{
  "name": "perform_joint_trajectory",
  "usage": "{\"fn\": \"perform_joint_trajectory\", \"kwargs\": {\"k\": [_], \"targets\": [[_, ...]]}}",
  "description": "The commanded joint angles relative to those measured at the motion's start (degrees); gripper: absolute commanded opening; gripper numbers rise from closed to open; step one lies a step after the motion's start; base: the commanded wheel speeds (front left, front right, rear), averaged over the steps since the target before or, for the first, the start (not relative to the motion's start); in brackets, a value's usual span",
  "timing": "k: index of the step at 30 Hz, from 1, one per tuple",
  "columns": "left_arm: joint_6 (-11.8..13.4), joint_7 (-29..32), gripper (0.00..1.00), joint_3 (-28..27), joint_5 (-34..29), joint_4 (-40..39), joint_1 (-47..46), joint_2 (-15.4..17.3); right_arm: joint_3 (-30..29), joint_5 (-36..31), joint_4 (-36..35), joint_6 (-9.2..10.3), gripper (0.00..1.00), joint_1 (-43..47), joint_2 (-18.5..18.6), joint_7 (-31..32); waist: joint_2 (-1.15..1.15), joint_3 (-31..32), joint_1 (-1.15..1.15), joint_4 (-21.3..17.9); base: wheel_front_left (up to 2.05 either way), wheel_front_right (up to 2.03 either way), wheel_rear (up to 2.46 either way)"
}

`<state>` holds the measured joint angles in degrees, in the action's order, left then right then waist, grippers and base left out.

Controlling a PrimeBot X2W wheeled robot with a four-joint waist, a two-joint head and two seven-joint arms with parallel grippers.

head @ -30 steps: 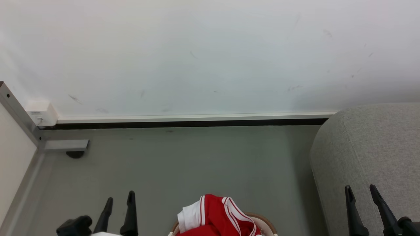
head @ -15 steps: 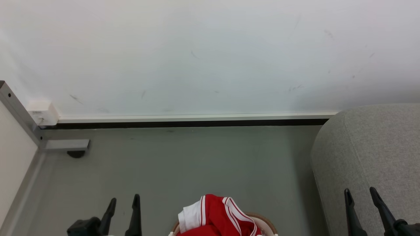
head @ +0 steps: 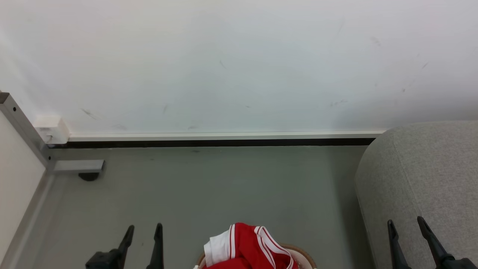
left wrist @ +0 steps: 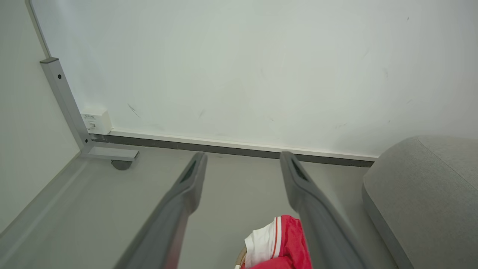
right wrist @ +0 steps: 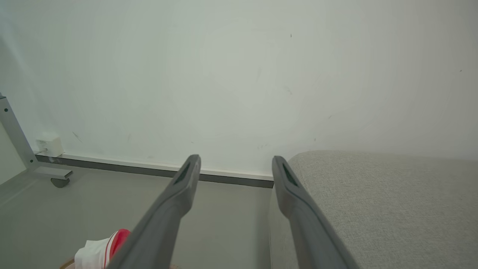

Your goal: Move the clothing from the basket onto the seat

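Red clothing [head: 249, 249] with white stripes and a white panel is heaped in the basket [head: 303, 257], of which a brown rim and a bit of white wall show at the bottom edge of the head view. The clothing [left wrist: 280, 246] also shows low in the left wrist view and at the lower left of the right wrist view [right wrist: 101, 249]. The grey seat [head: 425, 175] stands to the right of the basket. My left gripper [head: 145, 228] is open over the floor, left of the basket. Over the seat's front, my right gripper [head: 406, 222] is open and empty.
A white wall [head: 231, 63] with a dark baseboard closes the far side. At the left stand a metal frame leg [head: 22, 127], its foot bar with a black caster [head: 88, 175], and a small white box [head: 51, 128]. Grey floor [head: 224, 186] lies between basket and wall.
The whole head picture has slid down slightly, so the camera moved. Both grippers show lower in the picture, and the left one has shifted right towards the basket. Both stay open.
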<state>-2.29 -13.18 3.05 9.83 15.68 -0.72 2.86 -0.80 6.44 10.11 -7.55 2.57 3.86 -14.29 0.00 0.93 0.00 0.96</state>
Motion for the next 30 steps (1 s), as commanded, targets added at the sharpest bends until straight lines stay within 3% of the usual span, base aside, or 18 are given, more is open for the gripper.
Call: {"fn": "perform_joint_trajectory", "kwargs": {"k": [1,18,30], "targets": [[0.2,-0.6,1.00,0.0,-1.9,-0.2,0.6,0.6,-0.5,-1.5,-0.2,0.10,1.00,0.8,0.1,-0.5,0.00,0.0,0.00,0.0,0.00,0.00,0.00],[0.1,-2.1,1.00,0.2,-6.1,0.3,1.0,0.3,-2.0,-6.0,0.4,0.13,1.00,1.3,-1.2,-1.0,0.00,0.0,0.00,0.0,0.00,0.00,0.00],[-0.2,-2.0,1.00,-0.2,-4.9,-0.3,0.1,0.2,-1.3,-4.1,0.0,0.13,1.00,0.0,-1.1,-0.8,0.00,-1.3,0.00,-1.3,0.00,0.00,0.00]]}}
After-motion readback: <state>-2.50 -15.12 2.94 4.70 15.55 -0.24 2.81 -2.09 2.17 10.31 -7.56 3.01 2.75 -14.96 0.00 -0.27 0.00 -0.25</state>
